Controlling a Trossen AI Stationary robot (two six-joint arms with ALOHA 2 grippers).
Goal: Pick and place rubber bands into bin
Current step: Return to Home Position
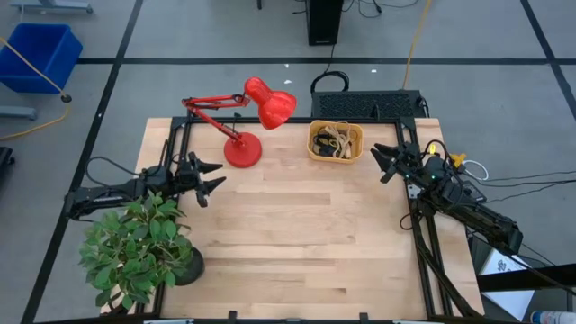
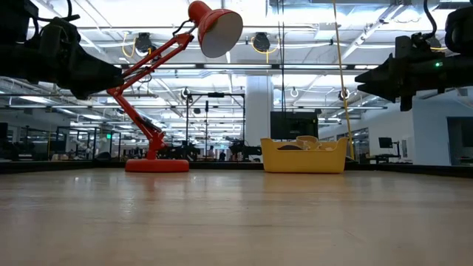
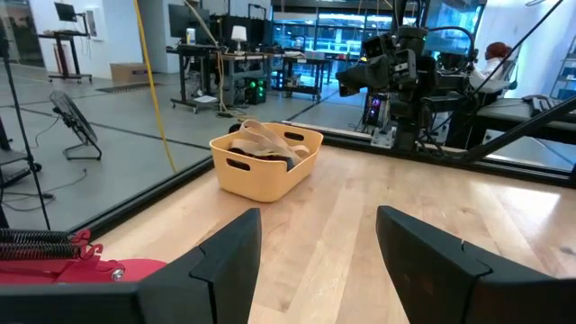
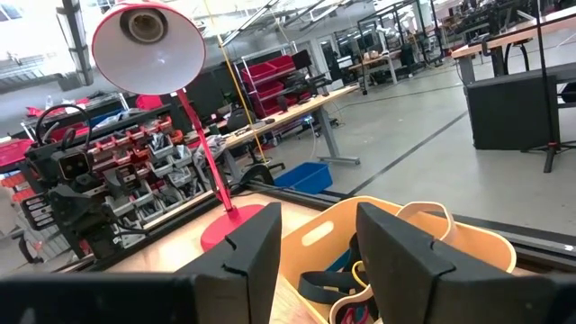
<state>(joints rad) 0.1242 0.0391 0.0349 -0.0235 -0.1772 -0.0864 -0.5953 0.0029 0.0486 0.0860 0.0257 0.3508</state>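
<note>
1. Fingers [image 3: 225, 261] of my left gripper [image 1: 216, 176]: spread and empty, raised over the table's [image 1: 297, 234] left edge, near the red lamp [image 1: 243, 148].
2. Right gripper [image 1: 380, 162]: spread and empty, raised just beside the bin [image 3: 261, 180], which stands at the table's far edge.
3. Rubber bands [image 3: 265, 137]: heaped inside the bin; none visible on the table.
4. Handling, as I judge it: light, floppy, stretchy, likely tangled. Best pinched on one strand arching above the heap; neighbours may snag and follow.

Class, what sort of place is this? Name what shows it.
Probably a robotics lab in an open workshop hall: the left arm and right arm mounted at a wooden table, workbenches with equipment beyond, and red parts bins.
</note>
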